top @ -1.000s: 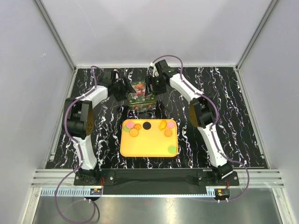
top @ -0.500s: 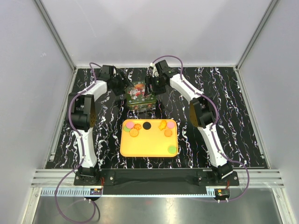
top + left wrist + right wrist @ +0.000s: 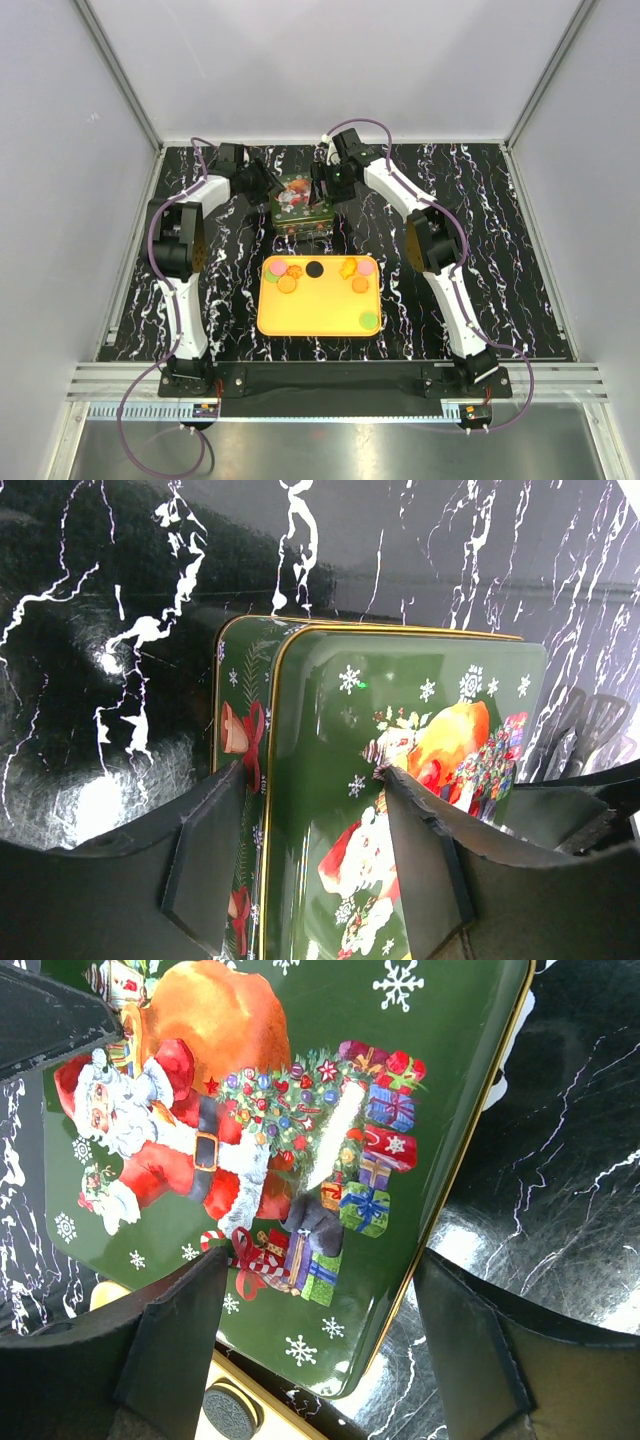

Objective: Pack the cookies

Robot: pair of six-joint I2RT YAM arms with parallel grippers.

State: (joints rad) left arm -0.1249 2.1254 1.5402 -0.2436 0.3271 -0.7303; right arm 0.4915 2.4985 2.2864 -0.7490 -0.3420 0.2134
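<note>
The cookies lie on an orange tray: several round and shaped pieces along its far edge, among them a black disc and a yellow shaped piece, and a green disc at the near right. A green Christmas tin stands behind the tray. My left gripper is open at its left side; in the left wrist view its fingers straddle the tin's edge. My right gripper is open at the right side, its fingers straddling the tin's corner.
The black marbled table is boxed in by grey walls. The black cookie and the tray's edge show under the tin's corner in the right wrist view.
The left arm has shifted a little. The tin, the tray and the right arm have barely moved.
</note>
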